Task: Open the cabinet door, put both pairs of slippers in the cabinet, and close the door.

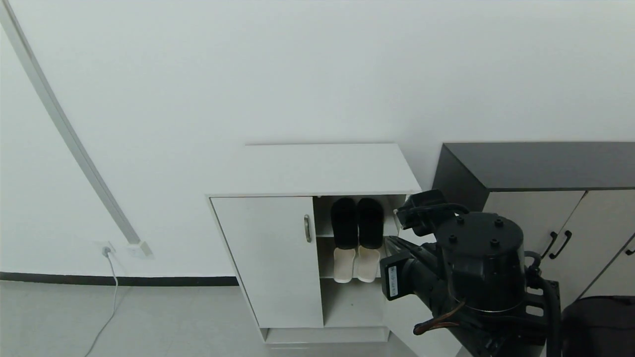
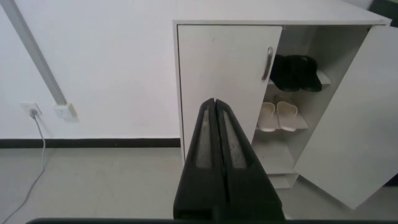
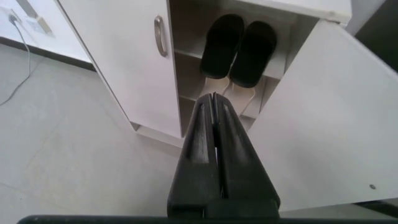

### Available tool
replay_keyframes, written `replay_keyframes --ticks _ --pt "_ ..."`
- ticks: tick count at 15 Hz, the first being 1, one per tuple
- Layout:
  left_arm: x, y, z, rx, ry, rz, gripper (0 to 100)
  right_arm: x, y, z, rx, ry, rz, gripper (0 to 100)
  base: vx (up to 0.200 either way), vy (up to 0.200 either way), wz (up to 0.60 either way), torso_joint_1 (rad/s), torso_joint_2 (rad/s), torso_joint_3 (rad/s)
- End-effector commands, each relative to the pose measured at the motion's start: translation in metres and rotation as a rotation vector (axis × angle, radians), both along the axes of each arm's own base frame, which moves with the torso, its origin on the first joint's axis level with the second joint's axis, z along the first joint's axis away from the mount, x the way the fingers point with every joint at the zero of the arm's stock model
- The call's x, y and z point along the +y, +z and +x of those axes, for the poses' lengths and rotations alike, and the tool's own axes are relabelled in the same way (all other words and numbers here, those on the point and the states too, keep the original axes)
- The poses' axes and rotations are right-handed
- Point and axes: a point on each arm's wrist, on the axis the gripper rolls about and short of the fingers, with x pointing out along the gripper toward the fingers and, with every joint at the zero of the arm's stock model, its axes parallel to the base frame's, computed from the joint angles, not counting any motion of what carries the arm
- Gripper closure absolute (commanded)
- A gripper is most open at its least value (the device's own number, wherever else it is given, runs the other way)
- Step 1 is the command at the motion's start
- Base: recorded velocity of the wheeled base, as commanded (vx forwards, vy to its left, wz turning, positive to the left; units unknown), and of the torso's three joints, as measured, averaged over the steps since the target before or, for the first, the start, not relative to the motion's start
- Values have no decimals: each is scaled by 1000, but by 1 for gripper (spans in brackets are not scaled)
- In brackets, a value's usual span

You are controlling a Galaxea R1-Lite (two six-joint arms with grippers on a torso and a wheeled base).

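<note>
The white cabinet (image 1: 317, 168) has its left door (image 1: 268, 258) closed and its right door (image 3: 323, 118) swung open. A black pair of slippers (image 1: 357, 223) lies on the upper shelf. A cream pair (image 1: 354, 265) lies on the shelf below, heels outward. My right gripper (image 3: 214, 98) is shut and empty. It hangs just in front of the open compartment, beside the open door, below the black slippers (image 3: 239, 43). Farther back from the closed door, my left gripper (image 2: 214, 106) is shut on nothing. In the left wrist view both pairs (image 2: 298, 71) (image 2: 278, 116) are visible inside.
A dark-topped cabinet (image 1: 536, 163) with black handles stands right of the white one. A wall socket with a cable (image 1: 106, 250) and a slanted conduit (image 1: 64, 129) are at the left. Bare grey floor (image 1: 149, 322) lies in front left of the cabinet.
</note>
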Motion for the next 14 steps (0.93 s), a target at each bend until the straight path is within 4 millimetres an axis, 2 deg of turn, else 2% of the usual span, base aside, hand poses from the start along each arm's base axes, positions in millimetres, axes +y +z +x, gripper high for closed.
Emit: replay_keyframes --ticks 1,4,6,11,14 --pt "0 0 0 0 0 0 100 1 -3 0 5 0 -9 100 0 0 0 242 -549 -310" --pt "0 0 0 0 0 0 100 0 -4 0 9 0 -14 100 0 0 0 185 -413 -233" --pt "0 0 0 0 0 0 100 0 -6 0 11 0 -18 100 0 0 0 31 -60 -33" --pt "0 0 0 0 -1 0 100 0 -6 1 12 -6 -19 100 0 0 -600 7 -9 -6" --pt "0 0 0 0 0 0 100 -7 -3 12 -2 -46 -3 100 0 0 0 0 0 0"
